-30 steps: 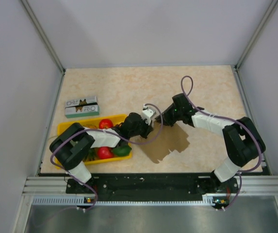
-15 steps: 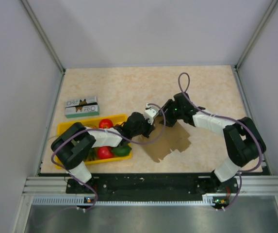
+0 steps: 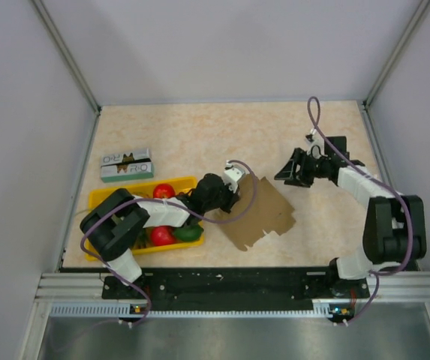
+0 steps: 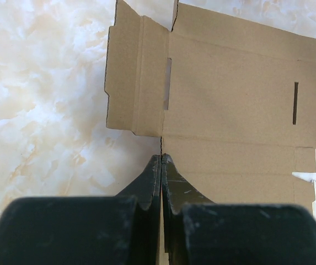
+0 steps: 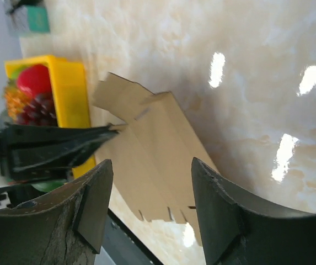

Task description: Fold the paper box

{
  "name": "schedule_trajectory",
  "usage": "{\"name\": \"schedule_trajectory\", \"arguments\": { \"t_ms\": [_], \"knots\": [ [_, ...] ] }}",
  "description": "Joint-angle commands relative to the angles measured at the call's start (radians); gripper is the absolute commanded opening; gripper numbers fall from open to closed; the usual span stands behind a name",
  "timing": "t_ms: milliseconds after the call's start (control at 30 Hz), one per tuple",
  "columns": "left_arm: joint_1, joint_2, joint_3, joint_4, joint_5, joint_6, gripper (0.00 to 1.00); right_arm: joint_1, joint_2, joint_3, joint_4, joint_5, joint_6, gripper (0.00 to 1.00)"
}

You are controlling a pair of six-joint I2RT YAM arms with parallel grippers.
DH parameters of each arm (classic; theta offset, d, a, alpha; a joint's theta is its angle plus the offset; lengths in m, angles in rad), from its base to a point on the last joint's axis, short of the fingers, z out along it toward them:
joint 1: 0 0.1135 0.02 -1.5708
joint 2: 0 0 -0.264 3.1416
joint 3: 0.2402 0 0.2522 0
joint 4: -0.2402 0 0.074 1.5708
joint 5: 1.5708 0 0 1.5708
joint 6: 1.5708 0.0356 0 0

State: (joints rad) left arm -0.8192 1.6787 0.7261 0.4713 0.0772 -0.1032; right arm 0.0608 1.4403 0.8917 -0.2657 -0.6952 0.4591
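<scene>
Top external: paper box (image 3: 263,214) flat on worktop (image 3: 199,135); left hand (image 3: 234,199) shut, tips at its edge; right hand (image 3: 284,174) wide, apart.

Around the flat paper box (image 3: 263,214), the bench (image 3: 199,135) lies bare beyond its far edge and off its right edge, giving a hand wide room to come in low. Its left edge is blocked. The left hand (image 4: 161,163), tips pressed together, touches the sheet there, and its arm stretches across the yellow tray (image 3: 102,196) of fruit just beside. The right hand (image 3: 284,172), jaws spread, hangs off the sheet's far right corner, apart from it. A green-and-white carton (image 3: 126,165) stands beyond the tray.
</scene>
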Motion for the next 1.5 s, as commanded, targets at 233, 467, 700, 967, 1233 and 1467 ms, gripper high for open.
{"name": "schedule_trajectory", "arguments": {
  "t_ms": [233, 467, 700, 967, 1233, 1467],
  "knots": [
    [-0.001, -0.013, -0.002, 0.087, 0.016, -0.006, 0.0, -0.015, 0.221, 0.055, -0.046, -0.196, -0.315, 0.59],
    [-0.003, -0.017, -0.008, 0.101, 0.013, -0.003, 0.0, -0.015, 0.247, 0.069, -0.033, -0.05, -0.336, 0.57],
    [-0.001, -0.01, -0.005, 0.096, 0.019, -0.001, 0.0, -0.016, 0.233, 0.125, -0.064, 0.011, -0.365, 0.62],
    [-0.003, -0.007, -0.004, 0.099, 0.018, -0.007, 0.0, 0.023, 0.282, 0.109, -0.024, -0.196, -0.373, 0.51],
    [-0.003, 0.001, -0.005, 0.113, 0.018, -0.023, 0.0, 0.059, 0.258, 0.09, 0.017, -0.19, -0.358, 0.33],
    [-0.001, 0.019, 0.004, 0.135, 0.015, -0.053, 0.0, 0.091, 0.169, 0.041, 0.045, -0.103, -0.344, 0.18]
  ]
}}
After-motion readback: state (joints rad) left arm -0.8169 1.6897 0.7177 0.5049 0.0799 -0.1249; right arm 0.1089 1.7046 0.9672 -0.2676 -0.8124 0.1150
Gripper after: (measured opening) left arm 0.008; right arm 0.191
